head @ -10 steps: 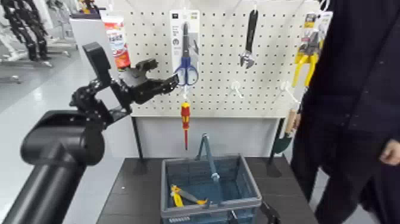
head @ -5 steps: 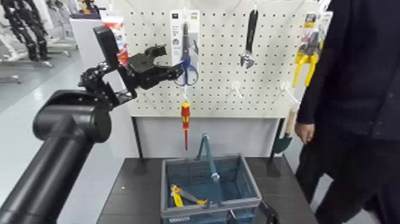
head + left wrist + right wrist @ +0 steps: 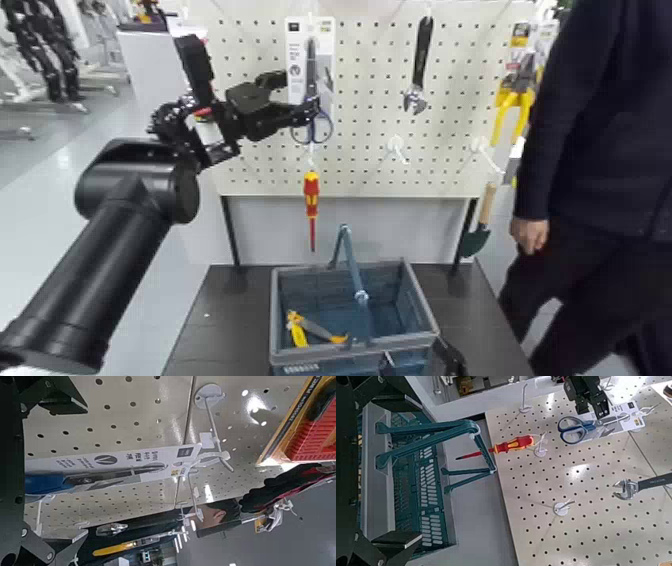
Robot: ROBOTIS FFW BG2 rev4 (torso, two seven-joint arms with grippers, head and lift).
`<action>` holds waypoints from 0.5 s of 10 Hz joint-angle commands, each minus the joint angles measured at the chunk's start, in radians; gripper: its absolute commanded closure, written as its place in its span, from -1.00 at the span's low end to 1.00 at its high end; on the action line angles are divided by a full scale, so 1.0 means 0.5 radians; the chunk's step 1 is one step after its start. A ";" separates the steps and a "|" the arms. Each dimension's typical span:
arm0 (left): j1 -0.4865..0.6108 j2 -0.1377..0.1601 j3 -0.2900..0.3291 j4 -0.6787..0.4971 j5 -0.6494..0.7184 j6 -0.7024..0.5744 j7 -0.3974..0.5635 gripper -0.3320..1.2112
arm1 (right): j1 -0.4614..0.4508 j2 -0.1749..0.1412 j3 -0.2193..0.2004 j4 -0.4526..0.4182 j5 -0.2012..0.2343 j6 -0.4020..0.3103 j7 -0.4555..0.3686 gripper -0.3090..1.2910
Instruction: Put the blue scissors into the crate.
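1. We see the left pincer (image 3: 290, 108) raised at the pegboard (image 3: 370, 150), its dark fingers reaching onto the blue scissors (image 3: 312, 122) at handle level; whether they are clamped or merely touching we cannot tell.
2. The blue scissors hang on their tall white card (image 3: 308, 60) directly at the pincer tip. In the left wrist view the card (image 3: 119, 457) carries a round logo and small print — too fine for us to read — and the blue handles (image 3: 55, 484) lie right by the pincer's frame.
3. Just below the pincer hangs a red-and-yellow screwdriver (image 3: 311, 205); beyond the scissors from it, a black adjustable wrench (image 3: 420, 60), and farther still yellow-handled pliers (image 3: 515, 95) on their card.
4. Behind the pincer's arm a red-and-white packet (image 3: 198, 70) hangs with printing we cannot make out.
5. Well below the pincer, the crate (image 3: 352, 322) sits on the dark surface (image 3: 215, 330), a yellow-handled tool (image 3: 310, 330) inside it.
6. The right pincer (image 3: 452, 360) stays low beside the crate's near corner — fingers not discernible.
7. A person in dark clothing (image 3: 600, 180) stands past the pliers, one hand (image 3: 528, 235) hanging.
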 commanded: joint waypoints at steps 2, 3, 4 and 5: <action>-0.012 -0.006 -0.007 -0.004 0.001 0.027 0.017 0.95 | -0.001 0.009 0.001 -0.001 -0.004 0.000 0.002 -0.40; -0.012 -0.006 -0.007 -0.014 -0.002 0.037 0.020 0.95 | 0.003 0.009 0.001 -0.001 -0.004 0.000 0.002 -0.40; -0.012 -0.003 -0.007 -0.014 -0.002 0.040 0.017 0.95 | -0.001 0.009 0.001 -0.001 -0.004 0.000 0.002 -0.40; -0.015 -0.003 -0.001 -0.020 -0.002 0.040 0.020 0.95 | 0.003 0.009 0.001 -0.001 -0.004 0.000 0.002 -0.40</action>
